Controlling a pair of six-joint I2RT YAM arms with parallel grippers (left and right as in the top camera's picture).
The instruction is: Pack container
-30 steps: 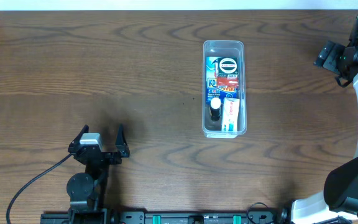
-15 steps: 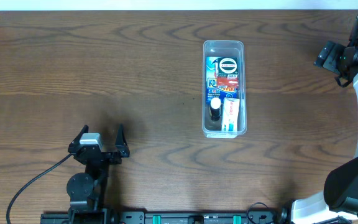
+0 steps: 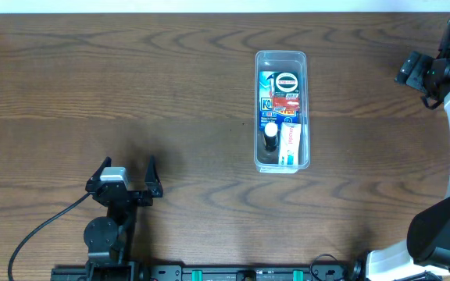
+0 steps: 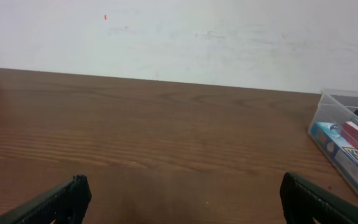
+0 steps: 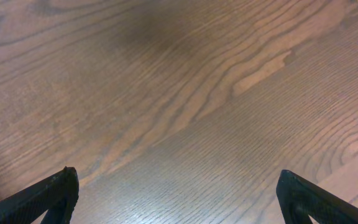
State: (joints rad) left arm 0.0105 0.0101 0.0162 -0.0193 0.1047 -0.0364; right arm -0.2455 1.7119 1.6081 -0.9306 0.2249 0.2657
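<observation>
Nothing is moving; we are holding left gripper (image 4: pixel 182 190) and right gripper (image 5: pixel 176 183) jaws released, well apart from the container (image 3: pixel 280 58).

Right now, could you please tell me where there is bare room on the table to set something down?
The table is bare left of the container, from the far edge to the left gripper. Also bare: the strip between container and right gripper, and the wood nearer than the container. Only the container's inside is crowded, with packaged items.
</observation>
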